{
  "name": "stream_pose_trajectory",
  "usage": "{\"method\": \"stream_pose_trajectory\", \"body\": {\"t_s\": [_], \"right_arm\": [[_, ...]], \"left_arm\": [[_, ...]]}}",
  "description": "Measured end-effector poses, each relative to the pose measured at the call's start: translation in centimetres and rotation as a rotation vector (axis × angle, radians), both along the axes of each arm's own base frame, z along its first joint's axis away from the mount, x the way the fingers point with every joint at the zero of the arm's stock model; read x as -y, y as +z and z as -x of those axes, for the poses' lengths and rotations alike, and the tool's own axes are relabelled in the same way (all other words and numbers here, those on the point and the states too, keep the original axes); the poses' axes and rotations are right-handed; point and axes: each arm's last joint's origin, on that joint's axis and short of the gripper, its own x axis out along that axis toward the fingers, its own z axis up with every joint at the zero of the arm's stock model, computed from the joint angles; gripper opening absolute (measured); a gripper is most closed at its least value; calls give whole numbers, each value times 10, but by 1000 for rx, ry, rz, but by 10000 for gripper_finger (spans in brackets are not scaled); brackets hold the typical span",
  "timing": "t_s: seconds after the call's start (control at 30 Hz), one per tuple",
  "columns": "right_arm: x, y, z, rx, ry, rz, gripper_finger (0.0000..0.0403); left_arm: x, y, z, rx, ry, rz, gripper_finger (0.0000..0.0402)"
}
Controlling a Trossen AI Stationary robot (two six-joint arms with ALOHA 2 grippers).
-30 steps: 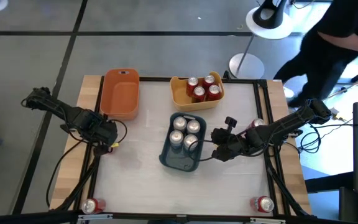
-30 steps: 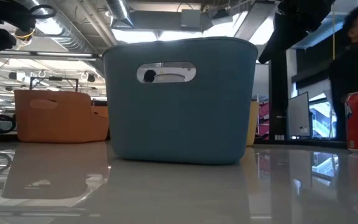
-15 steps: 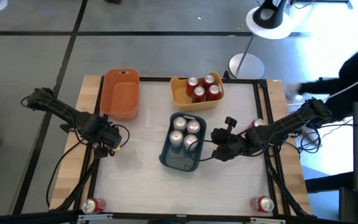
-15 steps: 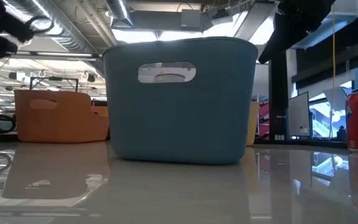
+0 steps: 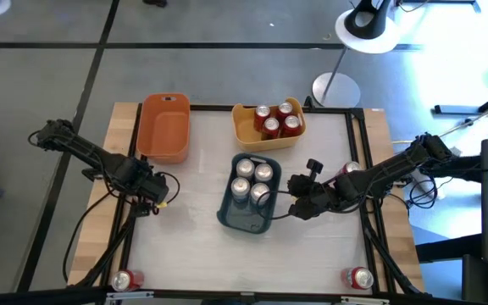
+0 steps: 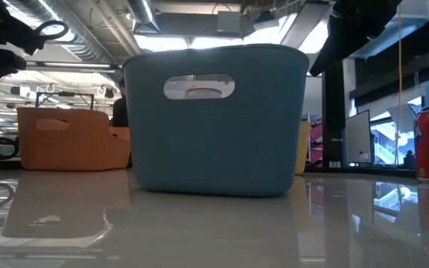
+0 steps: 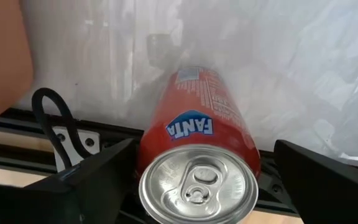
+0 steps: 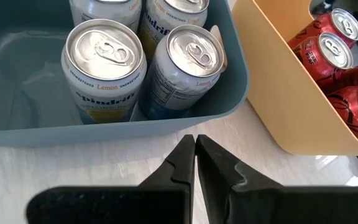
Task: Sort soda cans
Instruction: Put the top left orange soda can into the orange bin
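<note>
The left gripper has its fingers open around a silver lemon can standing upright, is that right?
Not quite. The can standing upright between the left gripper's open fingers is a red Fanta can, not a silver lemon one. The left wrist view shows it.

White table (image 5: 193, 237), 3 bins (image 5: 249, 196), 3 loose red cans (image 5: 358, 277)

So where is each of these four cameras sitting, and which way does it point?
High view: overhead, straight down on the table, both arms.
Low view: at tabletop level, facing the blue-grey bin; arms only at the upper corners.
Left wrist view: on the left arm, facing a red Fanta can between open fingers.
Right wrist view: on the right arm, shut fingers, facing that bin's silver cans.
</note>
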Motion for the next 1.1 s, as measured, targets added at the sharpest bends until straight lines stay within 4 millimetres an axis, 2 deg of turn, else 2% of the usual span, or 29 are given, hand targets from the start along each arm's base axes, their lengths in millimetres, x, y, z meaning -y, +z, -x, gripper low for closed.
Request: {"method": "stream_pose_trajectory", "body": {"t_s": [0.23,0.5,0.8,0.93,1.1], "right_arm": [[0,0,0,0,0,0,19],[0,0,0,0,0,1,19],[0,0,0,0,-1,2,19],[0,0,0,-7,11,11,19],[0,0,0,-10,16,16,19]], "left_arm": [[0,-1,0,-12,10,1,356],[0,0,4,-64,107,17,274],[1,1,1,-33,181,27,272],[4,13,-4,23,225,53,272],[3,39,-11,124,247,59,272]]}}
